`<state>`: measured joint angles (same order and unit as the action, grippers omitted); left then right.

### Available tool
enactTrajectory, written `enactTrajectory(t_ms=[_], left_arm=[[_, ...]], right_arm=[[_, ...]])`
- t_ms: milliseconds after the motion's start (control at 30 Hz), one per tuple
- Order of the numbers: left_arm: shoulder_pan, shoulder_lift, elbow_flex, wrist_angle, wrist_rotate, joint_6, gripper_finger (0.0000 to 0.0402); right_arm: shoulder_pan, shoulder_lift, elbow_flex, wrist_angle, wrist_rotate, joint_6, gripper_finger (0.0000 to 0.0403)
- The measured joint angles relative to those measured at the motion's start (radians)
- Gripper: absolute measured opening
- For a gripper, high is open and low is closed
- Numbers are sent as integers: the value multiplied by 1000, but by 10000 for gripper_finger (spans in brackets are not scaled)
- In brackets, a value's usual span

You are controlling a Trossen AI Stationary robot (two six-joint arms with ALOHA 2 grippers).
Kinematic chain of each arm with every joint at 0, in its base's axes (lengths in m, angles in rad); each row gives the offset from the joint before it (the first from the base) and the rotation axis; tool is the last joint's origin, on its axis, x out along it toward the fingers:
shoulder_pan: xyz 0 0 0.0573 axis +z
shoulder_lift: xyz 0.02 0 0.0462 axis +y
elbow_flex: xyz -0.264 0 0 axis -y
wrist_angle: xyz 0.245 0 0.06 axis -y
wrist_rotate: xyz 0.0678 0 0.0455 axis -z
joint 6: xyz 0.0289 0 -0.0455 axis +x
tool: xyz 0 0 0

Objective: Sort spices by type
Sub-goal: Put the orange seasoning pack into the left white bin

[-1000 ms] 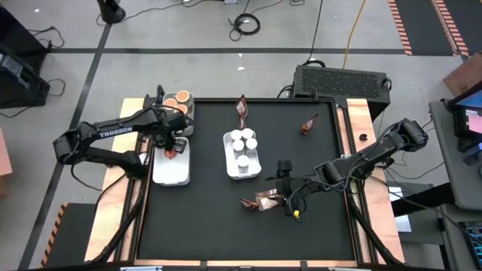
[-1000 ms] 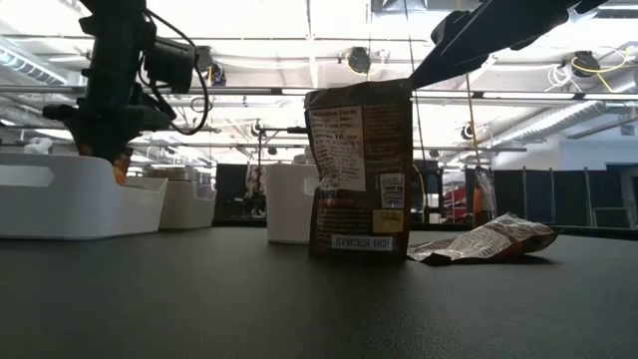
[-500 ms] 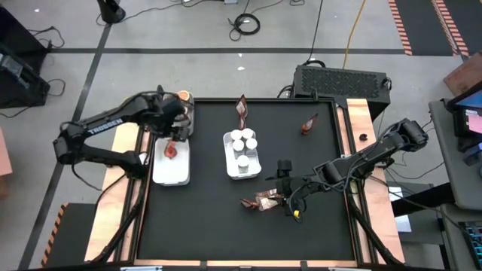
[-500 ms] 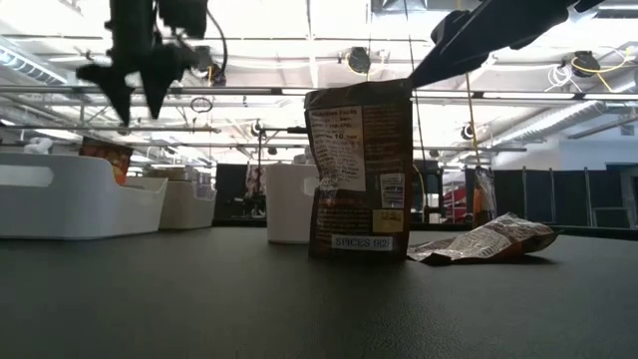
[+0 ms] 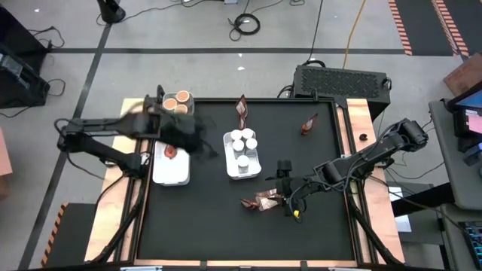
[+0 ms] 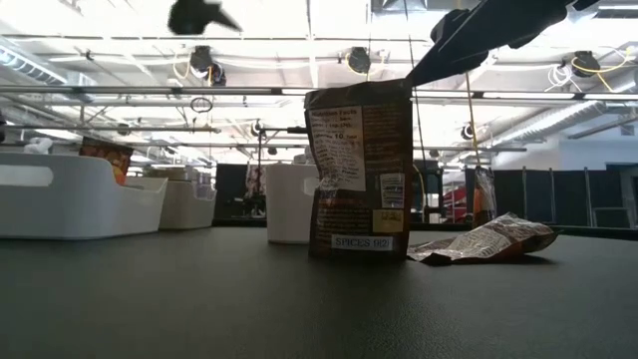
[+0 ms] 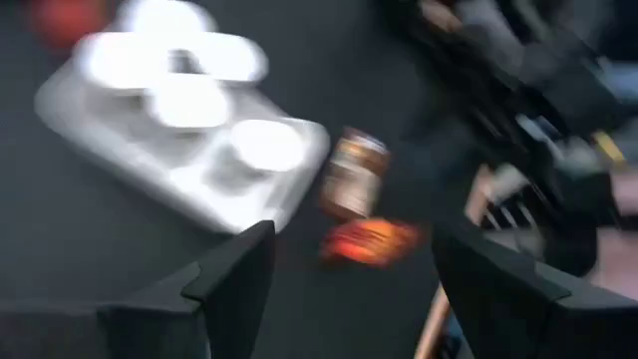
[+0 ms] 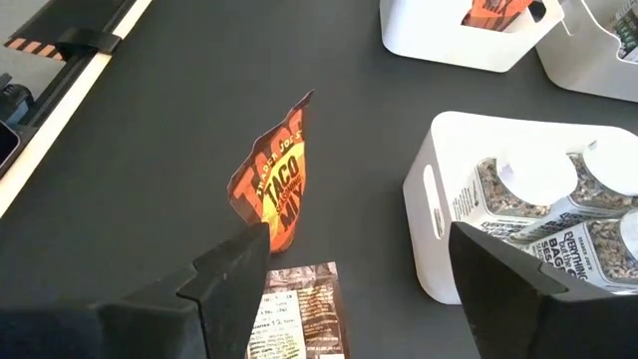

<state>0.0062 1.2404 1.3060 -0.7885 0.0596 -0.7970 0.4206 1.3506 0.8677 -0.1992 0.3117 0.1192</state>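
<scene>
Reddish-brown crinkly packets sit near the middle of the black surface, one upright and one lying flat beside it, directly below the right tool, whose fingers stand apart and hold nothing. Another packet lies in the white tray at the left edge, two more stand near the far edge (one, one). White-capped jars fill the centre tray; orange-topped tubs sit in the far-left tray. The left tool (blurred) hangs between the two white trays, fingers spread and empty.
</scene>
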Motion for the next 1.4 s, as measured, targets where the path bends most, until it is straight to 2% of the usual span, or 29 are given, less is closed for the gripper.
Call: enactTrajectory(t_ms=[100, 233, 300, 400, 700, 1067, 1400], left_arm=[[-129, 77, 0, 172, 0, 113, 274], [-257, 215, 0, 327, -22, 396, 274], [-295, 284, -2, 362, -29, 530, 274], [-323, 362, -2, 405, -36, 644, 274], [-328, 480, -2, 453, -39, 759, 274], [-312, 492, -2, 438, -77, 787, 274], [-306, 608, -1, 495, -59, 806, 274]], right_arm=[[0, 0, 0, -1, 0, 0, 265], [0, 0, 0, -2, 0, 0, 265], [0, 0, 0, -2, 0, 0, 265], [0, 0, 0, -5, 0, 0, 265], [0, 0, 0, -7, 0, 0, 265], [-3, 0, 0, -7, 0, -1, 265], [-3, 0, 0, -7, 1, -3, 265]])
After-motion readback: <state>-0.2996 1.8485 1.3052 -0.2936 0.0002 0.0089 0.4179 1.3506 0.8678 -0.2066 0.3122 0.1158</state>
